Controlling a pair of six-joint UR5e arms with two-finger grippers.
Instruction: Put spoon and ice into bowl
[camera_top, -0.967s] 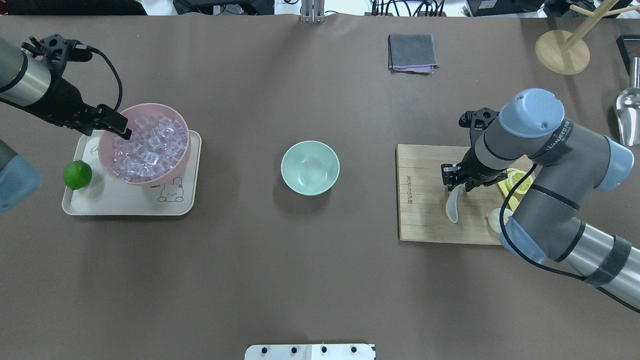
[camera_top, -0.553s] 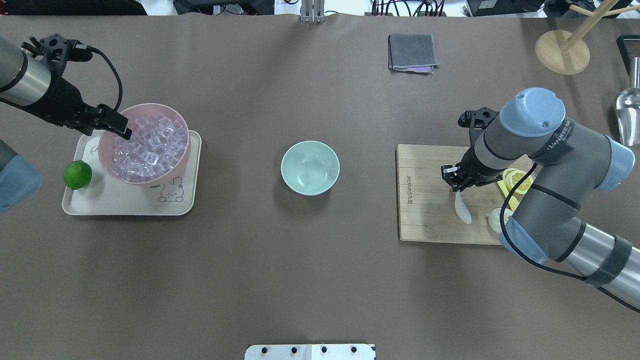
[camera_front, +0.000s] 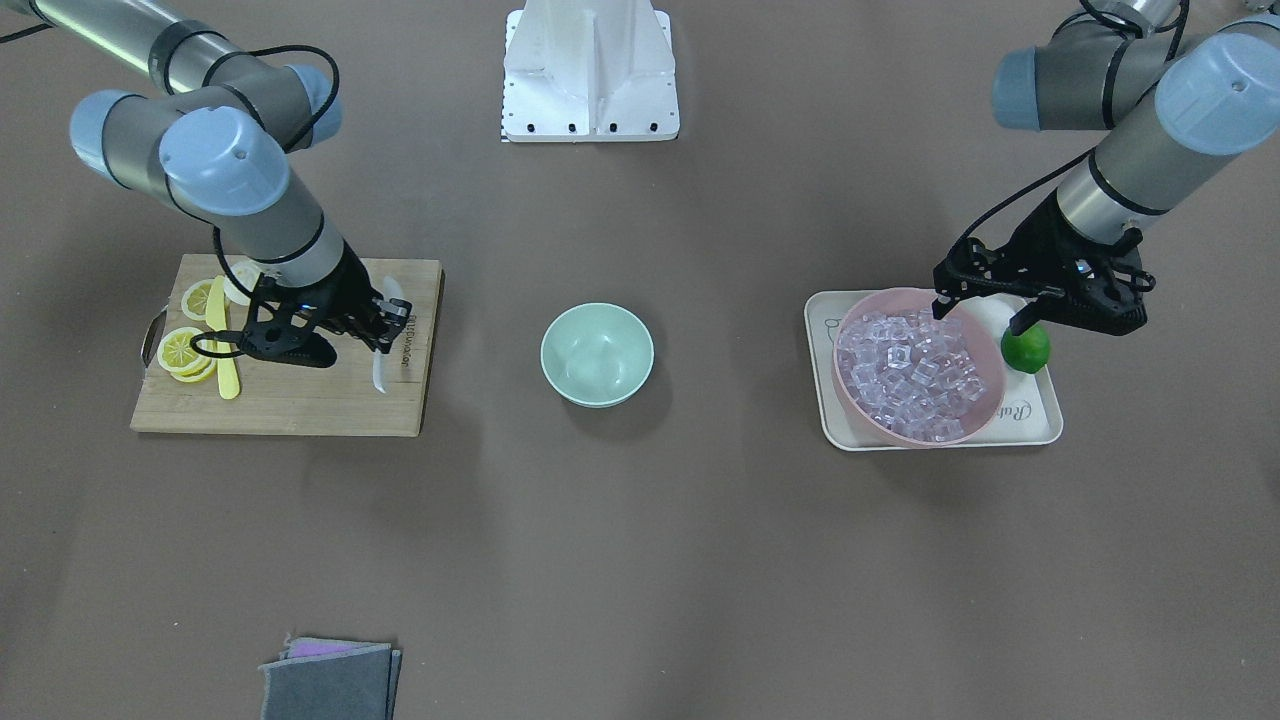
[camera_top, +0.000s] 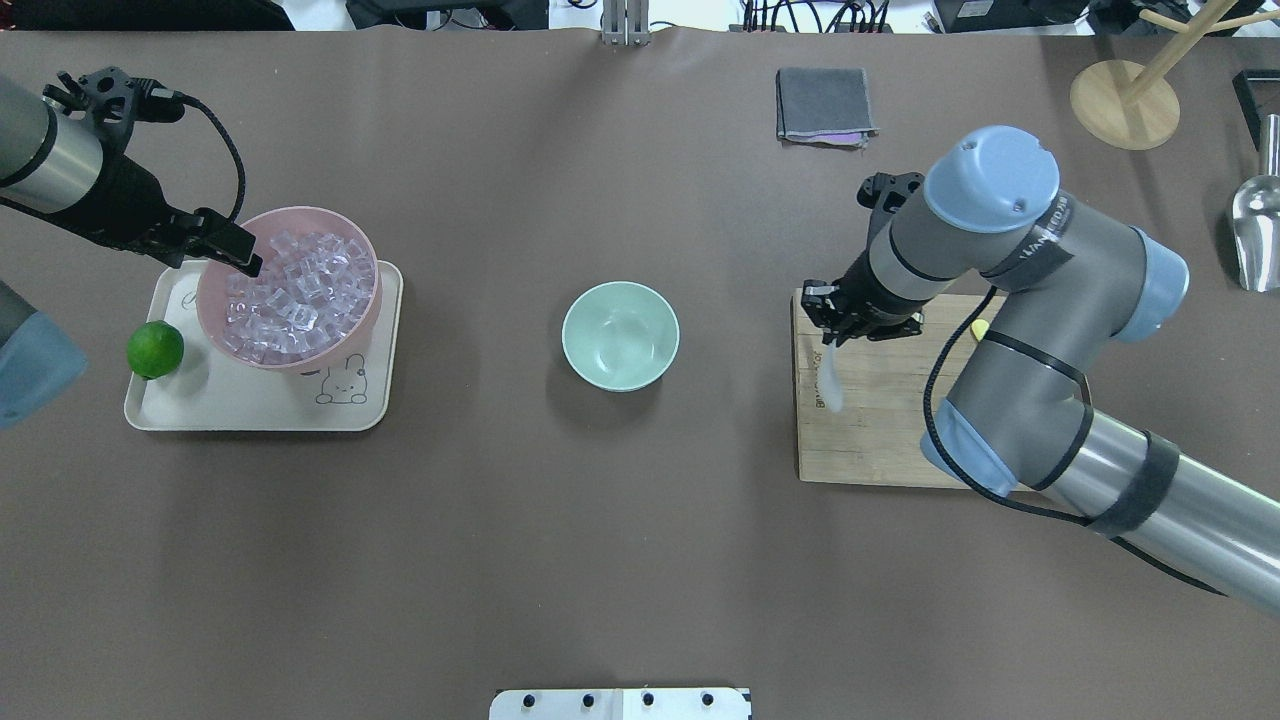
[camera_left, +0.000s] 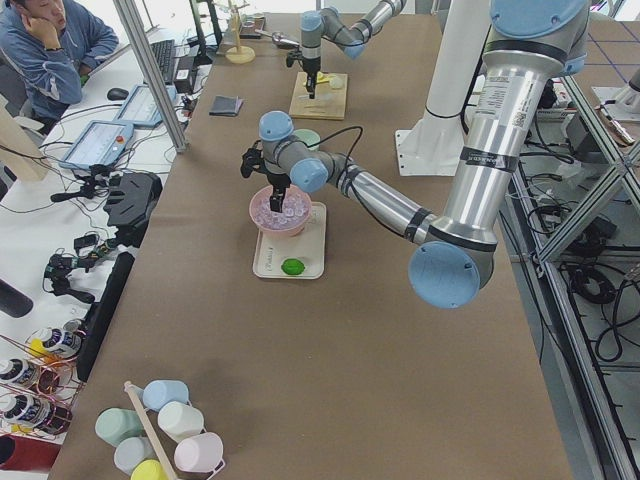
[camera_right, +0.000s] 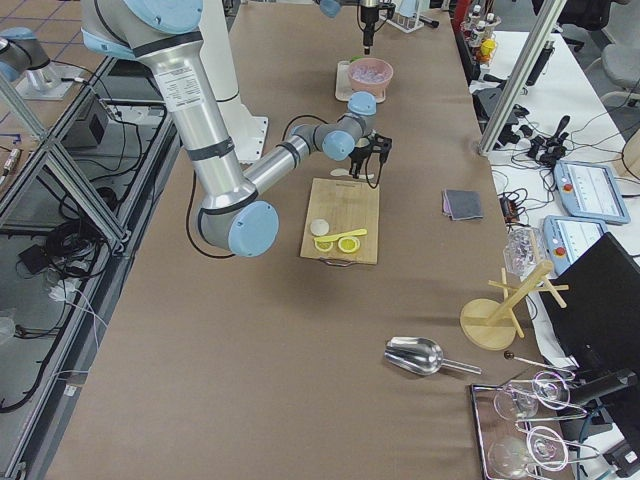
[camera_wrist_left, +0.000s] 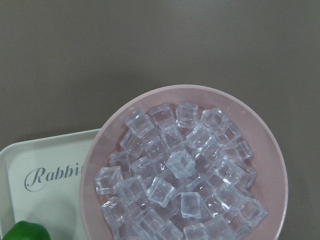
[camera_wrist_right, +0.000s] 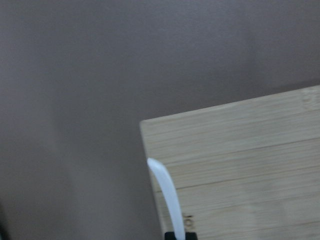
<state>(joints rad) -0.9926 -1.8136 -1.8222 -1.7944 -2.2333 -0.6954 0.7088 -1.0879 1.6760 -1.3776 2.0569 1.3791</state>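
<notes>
— The small white soup spoon (camera_top: 831, 385): where is it?

— In the right pincer (camera_top: 832, 328), which is clenched partway along the handle. The scoop sticks out sideways over the pale wooden cutting board (camera_top: 870, 430), at the board's edge nearest the round mint-green bowl (camera_top: 620, 335). I cannot tell whether the scoop's tip touches the wood.

— And from the wrist?

— The right wrist view shows only a white strip of the spoon rising from the pincer. It crosses the board's corner, with the brown tabletop (camera_top: 600, 550) beyond.

— The bowl?

— It stands upright in the middle of the tabletop, between the board and the cream rectangular tray (camera_top: 230, 405), and well apart from both.

— The ice?

— The clear, faintly lilac ice cubes (camera_wrist_left: 180, 162) lie heaped in the larger pink bowl (camera_top: 207, 310), which sits on the tray. A green lime (camera_top: 155, 349) rests at the tray's outer edge, just beside that bowl.

— What about the left pincer?

— The left pincer (camera_front: 978, 314) hangs released, its fingers spread. It is over the pink bowl's rim, on the side away from the mint-green bowl.

— Anything else on the board?

— Yellow lemon slices (camera_front: 180, 350) and a yellow plastic knife (camera_front: 228, 375) lie at the end farthest from the mint-green bowl. A folded grey cloth (camera_top: 825, 103) lies near the tabletop's far edge.
</notes>
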